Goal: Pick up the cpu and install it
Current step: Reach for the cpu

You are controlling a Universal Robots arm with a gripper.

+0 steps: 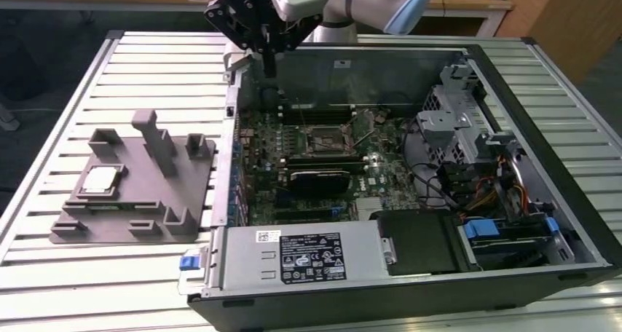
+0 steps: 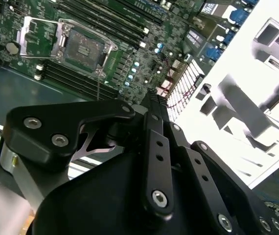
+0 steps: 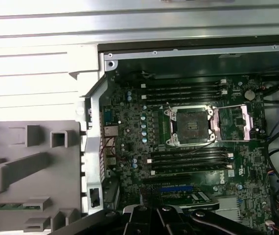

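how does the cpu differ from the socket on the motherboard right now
The cpu has a silver top; the socket is dark in the middle with a metal frame around it. The cpu lies on the grey tray outside the computer case; the socket sits on the motherboard inside it, empty. Both are flat and square.
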